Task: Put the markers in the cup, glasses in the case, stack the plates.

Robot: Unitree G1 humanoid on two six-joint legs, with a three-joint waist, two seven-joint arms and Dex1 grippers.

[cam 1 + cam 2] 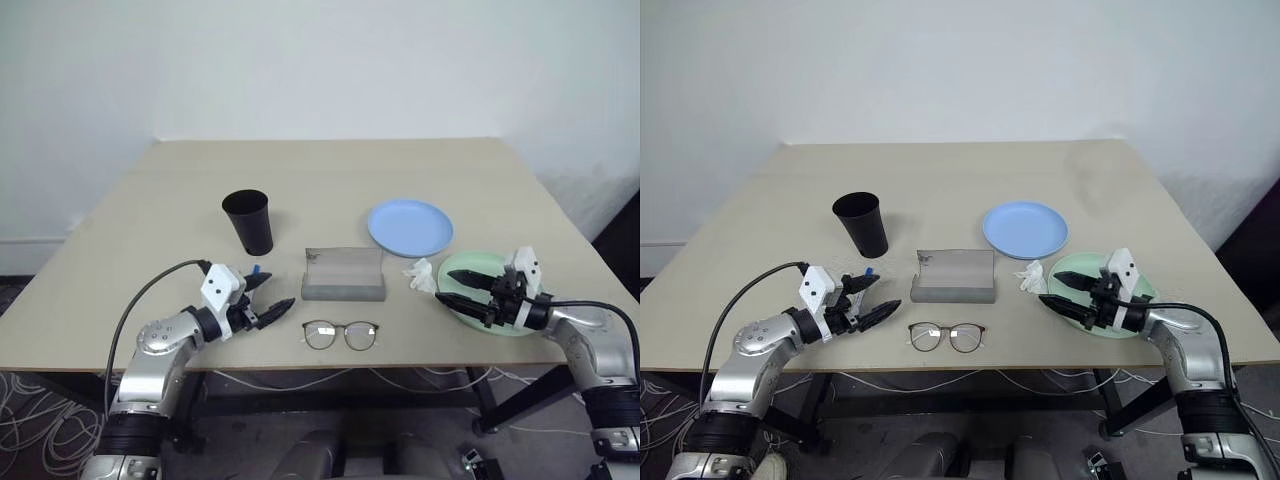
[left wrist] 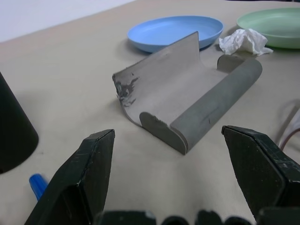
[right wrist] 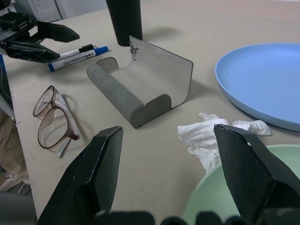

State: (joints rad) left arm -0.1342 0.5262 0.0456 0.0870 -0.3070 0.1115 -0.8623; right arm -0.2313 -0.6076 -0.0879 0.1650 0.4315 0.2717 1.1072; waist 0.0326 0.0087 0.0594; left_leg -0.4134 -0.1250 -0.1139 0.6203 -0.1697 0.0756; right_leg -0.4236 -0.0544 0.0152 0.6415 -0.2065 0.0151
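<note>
Beige rectangular desk, clock bearings taken from the open case at centre.

- Flat grey rectangular case: centre, hinged lid standing open.
- Tall black tapered plastic cup: 10 o'clock, upright, apart from the case.
- Thin dark wire-rimmed glasses: 6 o'clock, near the front edge, outside the case.
- Two slim white-bodied markers, one blue-capped, one black-capped: 8 o'clock, lying side by side on the desk, by the left end effector.
- Round light blue plastic plate: 2 o'clock, unstacked.
- Round mint green plastic plate: 3 o'clock, separate from the blue one.
- Crumpled white paper scrap: between case and green plate.
- Left end effector: 8 o'clock, fingers spread, empty.
- Right end effector: over the green plate, fingers spread, empty.
</note>
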